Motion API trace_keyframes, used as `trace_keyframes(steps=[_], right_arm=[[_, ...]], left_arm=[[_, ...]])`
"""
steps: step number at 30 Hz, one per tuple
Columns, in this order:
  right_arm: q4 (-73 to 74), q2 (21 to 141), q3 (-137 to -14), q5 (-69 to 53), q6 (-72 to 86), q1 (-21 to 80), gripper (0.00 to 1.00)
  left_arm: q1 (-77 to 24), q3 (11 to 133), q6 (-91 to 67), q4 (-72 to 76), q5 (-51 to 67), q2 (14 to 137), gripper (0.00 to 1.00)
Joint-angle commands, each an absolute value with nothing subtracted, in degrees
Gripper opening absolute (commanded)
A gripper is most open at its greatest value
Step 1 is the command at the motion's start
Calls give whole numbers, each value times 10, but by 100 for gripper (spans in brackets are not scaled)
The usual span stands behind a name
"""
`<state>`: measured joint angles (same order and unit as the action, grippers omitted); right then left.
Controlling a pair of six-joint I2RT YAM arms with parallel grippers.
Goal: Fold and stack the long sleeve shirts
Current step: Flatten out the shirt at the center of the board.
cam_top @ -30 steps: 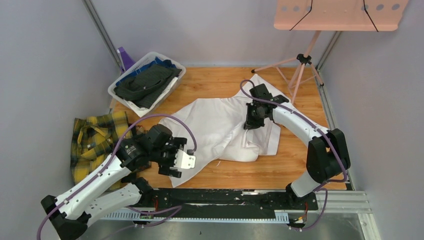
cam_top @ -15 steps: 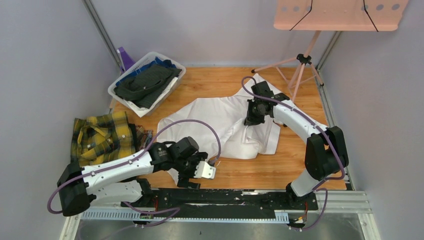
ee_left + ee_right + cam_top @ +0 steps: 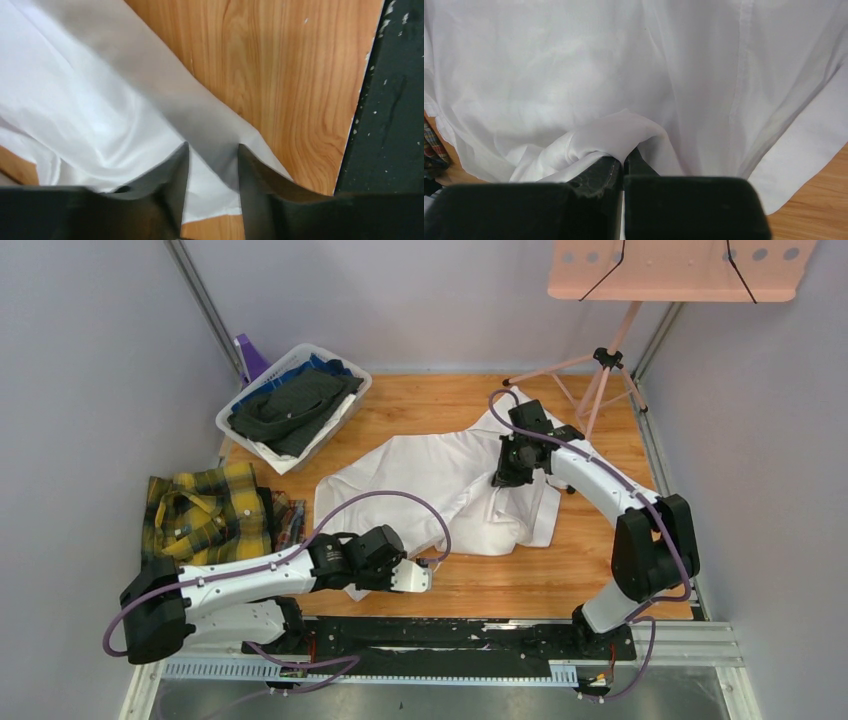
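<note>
Fold-and-stack job, early stage of the white shirt. From my remote station I see the white shirt (image 3: pixel 440 480) lying crumpled and half-spread across the middle of the wooden table (image 3: pixel 420 400), one sleeve trailing toward the far right corner and a lower corner reaching the near edge. No fold is visible in it yet.

The right gripper (image 3: pixel 624 157) is clamped on a bunched pinch of white cloth at the far right part of the garment. Its fingers are pressed together, with fabric welling up between the tips.

The left gripper (image 3: pixel 212 150) is low at the near edge, its jaws partly apart and astride a ridge of the shirt's near corner. Cloth sits in the gap, but I see no bite on it.

The plaid shirt (image 3: pixel 205 515) lies folded at the table's left edge, a little way from the white one and untouched by either arm. A basket (image 3: pixel 310 443) of dark clothes (image 3: pixel 295 405) sits at the far left corner.

My read is that much remains. The white shirt has to be drawn flat, its sleeves brought in and its body folded. The plaid one is already folded, and the two must be stacked. The present step looks like taking two opposite holds to stretch the white shirt out — that is a judgement, not a sighting.
</note>
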<state>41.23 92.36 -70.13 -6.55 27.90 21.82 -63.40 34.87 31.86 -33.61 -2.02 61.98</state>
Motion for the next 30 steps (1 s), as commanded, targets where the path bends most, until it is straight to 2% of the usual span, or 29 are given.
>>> trace_keyframes(steps=[1,2,4,5,9,14,18,25,30], right_arm=[[386,884,-694,-66,269,211,0],[385,881,-691,-67,269,210,0],[383,877,-685,-71,270,210,0],[383,874,-684,-72,271,210,0],[392,849,-670,-78,270,210,0],[437,781,-626,-111,272,210,0],[476,702,-599,-170,284,214,0],[540,665,-586,-176,260,215,0],[546,703,-615,-161,242,215,0]], left_arm=[[-637,353,322,-383,-81,631,37],[-638,353,322,-388,-68,632,29],[-637,356,340,-396,-41,631,3],[-637,357,344,-393,-39,632,0],[-633,377,386,-428,-52,627,0],[-615,449,485,-603,-11,583,0],[-598,471,537,-678,-13,536,0],[-527,414,638,-612,-74,515,0],[-411,466,702,-551,-90,621,0]])
